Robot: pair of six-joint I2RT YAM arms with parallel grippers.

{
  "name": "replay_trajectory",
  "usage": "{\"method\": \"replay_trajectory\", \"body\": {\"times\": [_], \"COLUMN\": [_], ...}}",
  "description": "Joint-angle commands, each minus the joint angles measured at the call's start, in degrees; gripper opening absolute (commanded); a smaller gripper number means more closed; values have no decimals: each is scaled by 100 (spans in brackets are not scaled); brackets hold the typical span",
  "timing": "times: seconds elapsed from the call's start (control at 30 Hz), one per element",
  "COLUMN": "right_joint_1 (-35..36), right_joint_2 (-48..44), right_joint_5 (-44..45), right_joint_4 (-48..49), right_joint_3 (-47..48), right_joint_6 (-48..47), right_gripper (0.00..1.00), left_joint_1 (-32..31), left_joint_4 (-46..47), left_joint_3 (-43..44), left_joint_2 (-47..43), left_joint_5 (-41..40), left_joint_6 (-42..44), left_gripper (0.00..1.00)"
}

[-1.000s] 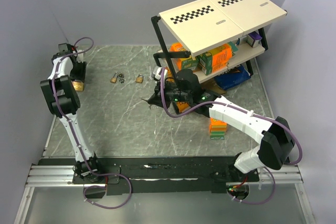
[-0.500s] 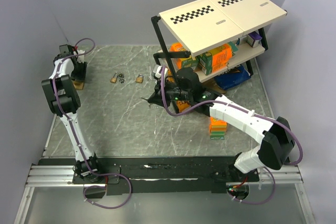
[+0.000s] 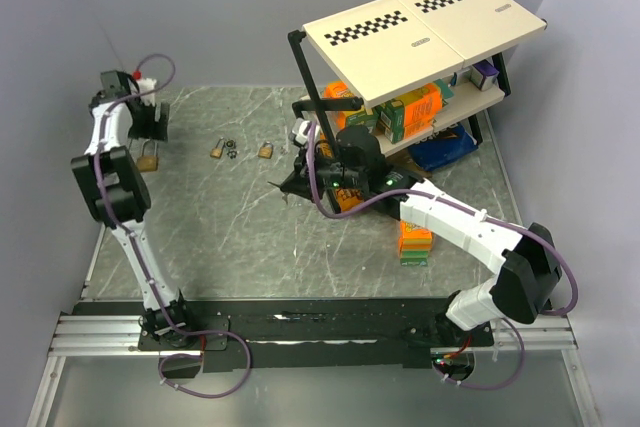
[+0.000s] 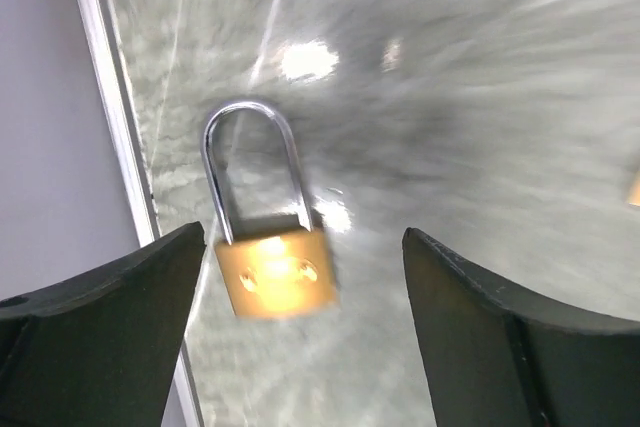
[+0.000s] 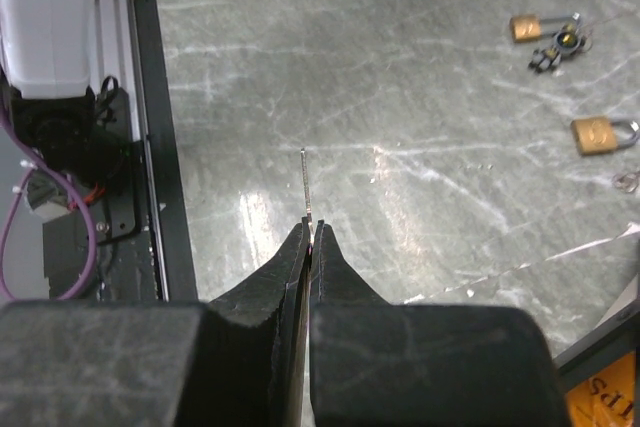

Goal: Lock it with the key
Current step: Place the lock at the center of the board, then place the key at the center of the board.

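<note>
We saw the left gripper (image 4: 305, 242), fingers apart, lift off the padlock (image 4: 277, 282) beneath, unheld; the right gripper (image 5: 311, 227) pinched 1 key (image 5: 305, 182).

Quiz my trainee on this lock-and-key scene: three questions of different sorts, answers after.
1. True or false: the left gripper is shut on the padlock beneath it.
2. What does the right gripper pinch? A) a key B) a padlock C) nothing
3. How many padlocks lie on the table in the top view?
Key: 1 false, its jaws stand open; 2 A; 3 three: that one plus two other padlocks mid-table.
</note>
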Motion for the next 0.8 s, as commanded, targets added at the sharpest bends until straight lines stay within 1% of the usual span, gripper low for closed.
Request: {"method": "replay_trajectory", "body": {"times": [0.0,0.03,0.07,0.1,0.13,0.17,0.2,0.23,0.27,0.3,0.33,0.37,0.43,0.53,0.6,0.63,0.7,0.77], "right_joint_1": [-34,-34,-34,-34,-43,-25,-25,18,36,54,132,176,221,282,326,344,405,432], "right_joint_2": [-65,-57,-48,-30,-4,22,75,84,102,145,154,181,207,321,365,400,418,427], "right_joint_5": [112,147,174,270,323,358,385,516,604,657,779,850,947,1044,1044,1044,1035,1044], "right_joint_4": [514,716,805,919,1007,1138,1209,1279,1393,1438,1473,1534,1614,1605,1623,1632,1667,1667], "right_joint_3": [456,483,509,588,632,702,807,852,896,966,1010,1071,1116,1221,1230,1222,1213,1213], "right_joint_6": [321,331,592,690,796,962,1033,1112,1209,1262,1297,1350,1490,1622,1676,1711,1728,1720], "right_gripper": [0,0,0,0,0,0,0,0,0,0,0,0,0,0,0,0,0,0], "left_joint_1": [48,74,161,206,232,259,250,250,250,224,172,49,-48,-425,-654,-916,-1164,-1506], "left_joint_4": [-30,-3,49,276,374,523,663,1204,1566,1936,2609,2807,3133,3144,3204,3344,3573,3923], "left_joint_3": [-213,-450,-1027,-1372,-1715,-2440,-2839,-3252,-4091,-4491,-4835,-5343,-5794,-5998,-6068,-6138,-6209,-6288], "left_joint_2": [-1979,-2269,-2855,-3166,-3482,-4094,-4405,-4730,-5377,-5688,-6274,-6515,-7050,-7404,-7501,-7589,-7642,-7704], "left_joint_5": [1524,2345,2745,3141,4023,4398,4793,5110,5757,5981,6184,6220,6413,6379,6204,6116,5765,5536], "left_joint_6": [-374,-445,-698,-840,-954,-1155,-1227,-1376,-1830,-2147,-2473,-2571,-2826,-2959,-2994,-3047,-3169,-3389], "left_gripper": [86,85,85,84,83,82,79,77,76,75,75,74,73,71,71,71,70,66]}}
